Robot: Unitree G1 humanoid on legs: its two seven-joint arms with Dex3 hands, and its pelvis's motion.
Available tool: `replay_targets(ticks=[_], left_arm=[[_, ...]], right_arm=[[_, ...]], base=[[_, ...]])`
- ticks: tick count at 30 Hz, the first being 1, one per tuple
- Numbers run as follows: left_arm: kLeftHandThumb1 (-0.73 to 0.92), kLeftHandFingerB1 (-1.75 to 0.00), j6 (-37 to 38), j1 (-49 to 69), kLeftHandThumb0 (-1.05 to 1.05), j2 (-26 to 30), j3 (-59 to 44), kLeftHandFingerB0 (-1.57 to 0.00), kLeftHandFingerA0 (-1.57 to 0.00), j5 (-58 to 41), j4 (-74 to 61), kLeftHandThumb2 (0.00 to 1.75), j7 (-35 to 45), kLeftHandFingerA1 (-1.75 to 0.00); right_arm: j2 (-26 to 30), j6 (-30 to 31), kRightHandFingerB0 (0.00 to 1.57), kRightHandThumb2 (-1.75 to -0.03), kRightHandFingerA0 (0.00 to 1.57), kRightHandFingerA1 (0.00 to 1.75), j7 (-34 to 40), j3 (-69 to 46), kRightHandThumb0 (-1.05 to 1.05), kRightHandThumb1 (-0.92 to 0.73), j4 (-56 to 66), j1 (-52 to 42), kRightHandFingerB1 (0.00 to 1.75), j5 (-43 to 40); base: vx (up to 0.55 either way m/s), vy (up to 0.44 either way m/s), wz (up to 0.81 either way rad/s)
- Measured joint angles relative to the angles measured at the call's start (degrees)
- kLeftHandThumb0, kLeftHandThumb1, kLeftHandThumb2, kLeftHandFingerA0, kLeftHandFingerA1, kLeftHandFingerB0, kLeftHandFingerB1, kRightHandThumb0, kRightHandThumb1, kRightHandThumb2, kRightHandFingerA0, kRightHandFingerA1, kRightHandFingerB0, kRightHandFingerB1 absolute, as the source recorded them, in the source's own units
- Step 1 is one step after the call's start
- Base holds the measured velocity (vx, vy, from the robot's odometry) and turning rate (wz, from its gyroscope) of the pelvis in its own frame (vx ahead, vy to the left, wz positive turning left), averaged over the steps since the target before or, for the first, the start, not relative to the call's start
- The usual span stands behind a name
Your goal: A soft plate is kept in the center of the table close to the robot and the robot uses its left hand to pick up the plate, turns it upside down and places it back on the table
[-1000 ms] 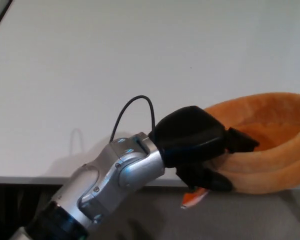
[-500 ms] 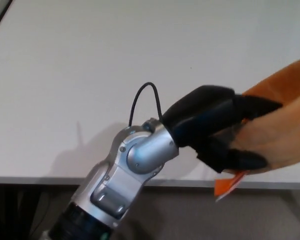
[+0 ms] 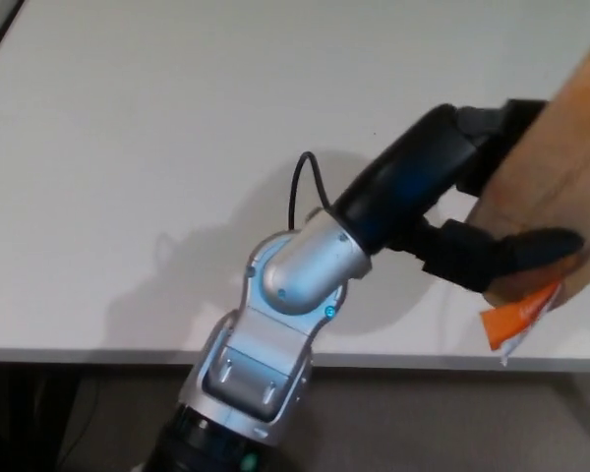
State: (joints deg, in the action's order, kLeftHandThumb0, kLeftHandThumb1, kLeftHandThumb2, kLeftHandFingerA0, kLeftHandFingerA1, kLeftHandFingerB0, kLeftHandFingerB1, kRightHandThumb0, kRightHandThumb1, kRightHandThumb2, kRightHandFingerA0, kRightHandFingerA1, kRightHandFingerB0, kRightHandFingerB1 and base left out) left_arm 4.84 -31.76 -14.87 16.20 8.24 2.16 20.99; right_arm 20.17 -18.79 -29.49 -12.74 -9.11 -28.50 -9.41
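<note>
Head view, left robot hand (image 3: 452, 202) gripping tilted orange plate (image 3: 560, 187) above white table (image 3: 177, 147)

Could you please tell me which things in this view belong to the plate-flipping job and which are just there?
Part of the job:
- left hand, shut on the plate's edge
- soft orange plate, lifted and tilted, with an orange tag hanging below
- white table, where it goes back

Just there:
- nothing else visible
</note>
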Motion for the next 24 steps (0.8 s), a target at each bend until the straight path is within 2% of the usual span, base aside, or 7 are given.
replay_targets(ticks=[6,8,10,13,19,21,24], left_arm=[[0.53,-1.75,-2.38,0.78,-0.28,-0.51,-3.70,-0.75,-0.99,-5.18,0.07,0.73,0.00,-1.75],[0.60,-1.75,-3.08,0.94,-0.31,-0.62,-4.97,-0.71,-0.93,-6.76,0.09,0.72,-0.02,-1.75],[0.60,-1.75,-3.80,1.09,-0.31,-0.73,-6.39,-0.70,-0.93,-8.51,0.13,0.72,-0.07,-1.75],[0.54,-1.75,-4.80,1.27,-0.30,-0.86,-8.47,-0.69,-0.95,-11.03,0.24,0.74,-0.20,-1.75],[0.54,-1.75,-6.59,1.47,-0.28,-1.01,-12.72,-0.67,-0.94,-15.82,0.67,0.74,-0.63,-1.75],[0.49,-1.75,-7.17,1.53,-0.23,-1.05,-14.42,-0.67,-0.98,-17.50,0.85,0.77,-0.97,-1.75],[0.54,-1.75,-7.95,1.71,-0.25,-1.19,-17.32,-0.63,-0.96,-20.16,1.22,0.78,-1.68,-1.75]], right_arm=[[0.00,0.00,0.30,-0.68,0.49,0.42,0.00,0.10,-0.77,-0.90,0.00,0.04,0.33,0.01],[0.00,0.00,0.30,-0.68,0.49,0.43,0.00,0.11,-0.77,-0.90,0.00,0.05,0.33,0.01],[0.00,0.00,0.30,-0.68,0.50,0.43,0.00,0.13,-0.77,-0.90,0.00,0.06,0.33,0.01],[0.00,0.00,0.28,-0.68,0.48,0.42,0.00,0.18,-0.77,-0.91,0.00,0.05,0.32,0.02],[0.00,0.00,0.30,-0.68,0.50,0.42,0.00,0.27,-0.77,-0.90,0.00,0.06,0.32,0.02],[0.00,0.00,0.29,-0.68,0.48,0.42,0.01,0.33,-0.77,-0.89,0.00,0.06,0.33,0.03],[0.00,0.00,0.30,-0.68,0.49,0.42,0.01,0.43,-0.78,-0.90,0.00,0.08,0.33,0.03]], base=[[0.00,0.000,0.00],[0.00,0.000,0.00],[0.00,0.000,0.00],[0.00,0.000,0.00],[0.00,0.000,0.00],[0.00,0.000,0.00],[0.00,0.000,0.00]])
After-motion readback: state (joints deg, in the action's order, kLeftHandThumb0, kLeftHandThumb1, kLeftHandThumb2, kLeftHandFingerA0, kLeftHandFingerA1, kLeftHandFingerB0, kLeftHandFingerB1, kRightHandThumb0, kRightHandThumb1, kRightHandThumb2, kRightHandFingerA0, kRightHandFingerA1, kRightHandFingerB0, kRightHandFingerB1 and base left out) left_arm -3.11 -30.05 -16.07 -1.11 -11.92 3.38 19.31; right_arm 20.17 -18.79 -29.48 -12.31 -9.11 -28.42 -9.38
